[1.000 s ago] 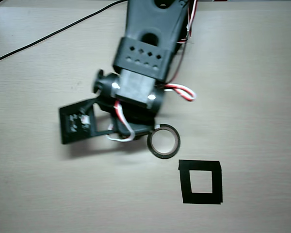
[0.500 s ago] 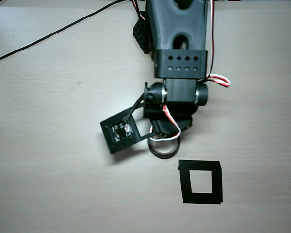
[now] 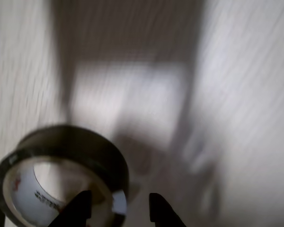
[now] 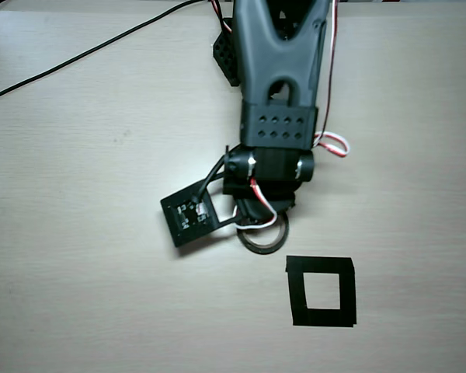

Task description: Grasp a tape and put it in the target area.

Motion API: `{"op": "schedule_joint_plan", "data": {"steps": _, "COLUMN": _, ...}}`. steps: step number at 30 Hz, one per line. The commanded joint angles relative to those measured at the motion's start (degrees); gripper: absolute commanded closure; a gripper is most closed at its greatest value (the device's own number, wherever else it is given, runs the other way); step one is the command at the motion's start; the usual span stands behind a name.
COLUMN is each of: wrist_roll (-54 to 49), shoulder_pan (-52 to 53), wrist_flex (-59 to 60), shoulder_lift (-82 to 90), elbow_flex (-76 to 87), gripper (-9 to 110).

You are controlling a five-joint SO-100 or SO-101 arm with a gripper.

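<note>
A roll of tape (image 3: 80, 142) with a dark outer band and a white printed core fills the lower left of the wrist view. My gripper (image 3: 118, 201) straddles its wall, with one dark finger (image 3: 80, 208) inside the ring and the other outside. The roll looks sharp while the table behind it is blurred, but it is not yet held. In the overhead view the tape (image 4: 262, 247) lies under the gripper (image 4: 260, 227), up and to the left of the target area (image 4: 318, 265), a black square outline on the table.
A light wooden table (image 4: 78, 233) carries everything. A black cable (image 4: 78, 50) runs across the upper left. The black wrist camera mount (image 4: 190, 217) sticks out to the left of the gripper. The arm (image 4: 279, 70) comes in from the top edge.
</note>
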Motion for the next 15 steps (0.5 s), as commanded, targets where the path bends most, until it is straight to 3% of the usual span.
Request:
{"op": "schedule_joint_plan", "data": {"steps": 1, "wrist_roll": -0.7, "shoulder_pan": 0.79, "wrist_flex": -1.67, "shoulder_lift": -1.49, "elbow_flex": -1.85, "gripper": 89}}
{"op": "schedule_joint_plan", "data": {"steps": 6, "wrist_roll": -0.79, "shoulder_pan": 0.18, "wrist_flex": -4.22, "shoulder_lift": -3.34, "elbow_flex": -2.55, "gripper": 101}}
{"op": "schedule_joint_plan", "data": {"steps": 15, "wrist_roll": -1.93, "shoulder_pan": -4.57, "wrist_flex": 1.05, "shoulder_lift": 0.44, "elbow_flex": -7.29, "gripper": 101}}
